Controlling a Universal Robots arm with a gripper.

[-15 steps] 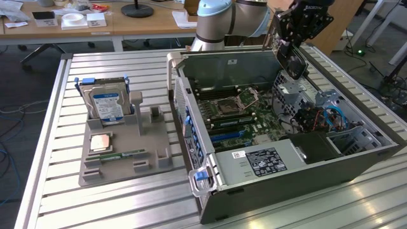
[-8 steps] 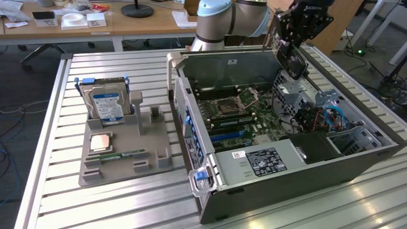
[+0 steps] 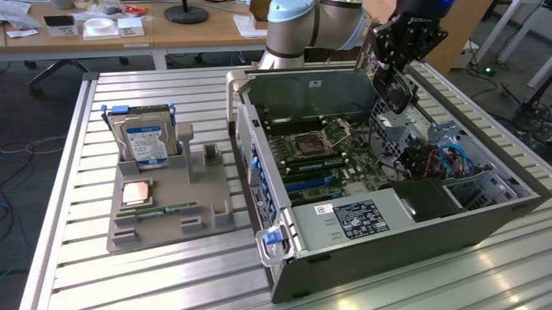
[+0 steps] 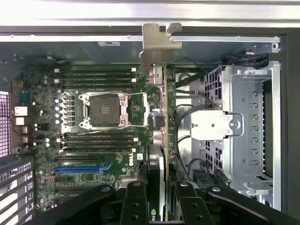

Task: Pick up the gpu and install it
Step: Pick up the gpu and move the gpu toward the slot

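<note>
Black gpu point(image 3: 394, 90) clamped in gripper point(image 4: 161, 193) — wrist view reveals its silver bracket point(image 4: 157, 44).

The table point(image 3: 129, 278) was a silver metal one, its top made of long parallel slats with dark grooves between them and a raised rail along its edge. Two things lay directly on it. Toward the exterior view's left sat a flat grey holder tray point(image 3: 169, 194) with upright posts and slots. Just beside it, toward the exterior view's right and apart from it by a narrow strip of bare slats, a dark computer case point(image 3: 388, 248) lay on its side, open face upward. Bare slats showed in front of both and along the left edge.
</note>
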